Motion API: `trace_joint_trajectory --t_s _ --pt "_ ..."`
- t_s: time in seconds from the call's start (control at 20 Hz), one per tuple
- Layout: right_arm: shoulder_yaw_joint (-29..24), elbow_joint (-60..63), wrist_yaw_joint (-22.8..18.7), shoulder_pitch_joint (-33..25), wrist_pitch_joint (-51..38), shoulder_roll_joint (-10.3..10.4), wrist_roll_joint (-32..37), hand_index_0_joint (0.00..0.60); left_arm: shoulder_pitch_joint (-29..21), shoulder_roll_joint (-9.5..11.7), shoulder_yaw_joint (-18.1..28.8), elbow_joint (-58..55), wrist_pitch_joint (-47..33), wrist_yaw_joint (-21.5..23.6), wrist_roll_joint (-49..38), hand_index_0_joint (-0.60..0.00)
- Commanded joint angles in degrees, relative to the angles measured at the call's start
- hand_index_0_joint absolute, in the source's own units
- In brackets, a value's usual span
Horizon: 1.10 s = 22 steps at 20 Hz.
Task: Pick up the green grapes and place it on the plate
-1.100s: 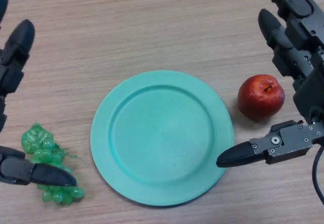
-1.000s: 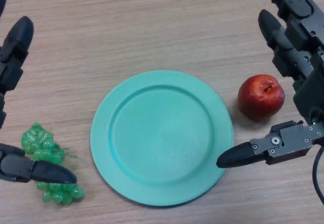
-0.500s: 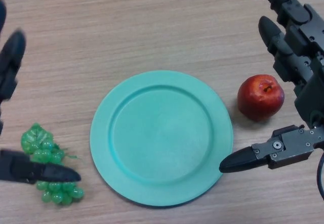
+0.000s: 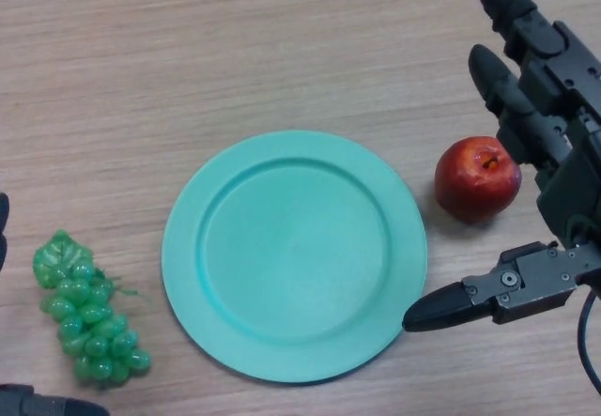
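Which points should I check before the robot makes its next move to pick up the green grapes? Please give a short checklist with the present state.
1. Green grapes lie free on the table, nothing on top: ok.
2. Plate is bare, ready to receive: ok.
3. Grapes are apart from the plate rim: ok.
4. Left hand is over the grapes: not ok; it shows only at the bottom-left edge.
5. Left hand fingers ready for a grasp: cannot tell.
6. Right hand is open around the apple, its thumb tip beside the plate rim: ok, but watch it.
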Motion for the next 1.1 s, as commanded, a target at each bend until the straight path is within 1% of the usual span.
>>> trace_joint_trajectory --t_s 0.05,0.2,0.3,0.35,0.45,0.7,0.8,0.85,0.9,0.95,1.0,1.05,1.1 --pt "-1.76 -3.22 0.54 -1.58 -5.64 -0.18 -1.66 0.0 -1.01 2.58 3.99 0.23 -8.34 5.4 0.42 0.0" --pt "-1.86 -3.18 0.69 -1.78 -5.68 -0.11 -1.51 0.0 -2.36 3.71 1.44 2.33 -6.61 8.75 2.76 0.0" --pt "-1.85 -2.91 0.76 -1.77 -5.98 -0.06 -1.62 0.0 -3.69 4.56 -0.7 3.39 -5.08 12.21 4.81 0.0" --pt "-1.91 -2.92 0.75 -1.72 -6.03 0.01 -1.6 0.0 -4.49 5.2 -1.99 4.48 -4.53 15.04 6.81 0.0" --pt "-2.25 -3.12 0.81 -1.49 -6.22 -0.03 -1.39 0.0 -5.01 5.86 -3.72 6.06 -4.04 18.77 9.68 0.0" --pt "-2.7 -3.22 0.16 -1.15 -6.43 -0.89 -0.92 0.0 -4.49 6.44 -6.71 8.7 -0.9 21.32 15.46 0.0" --pt "-2.74 -3.22 -0.12 -1.11 -6.6 -1.37 -0.65 0.0 -4.22 6.81 -8.4 10.39 -0.26 23.16 20.05 0.0" --pt "-2.73 -3.22 -0.37 -0.97 -6.82 -1.64 -0.46 0.0 -4.49 7.47 -9.47 12.54 0.29 26.02 25.36 0.0" --pt "-2.66 -3.22 -0.53 -0.94 -6.89 -1.79 -0.36 0.0 -4.94 7.73 -9.95 13.56 0.48 27.15 26.23 0.0" --pt "-2.38 -3.22 -0.94 -0.81 -7.12 -2.07 -0.32 0.0 -5.01 7.86 -10.35 13.43 0.64 27.12 24.2 0.0" --pt "-2.34 -3.22 -0.99 -0.8 -7.14 -2.09 -0.31 0.0 -4.99 7.82 -10.38 13.31 0.61 26.96 23.72 -0.05" --pt "-2.27 -3.22 -1.17 -0.78 -7.11 -2.17 -0.19 0.0 -4.86 7.57 -10.4 12.83 0.41 26.29 22.02 -0.201" --pt "-2.23 -3.22 -1.41 -0.77 -7.1 -2.28 0.03 0.0 -4.58 7.23 -10.32 12.0 0.31 25.2 19.74 -0.3"
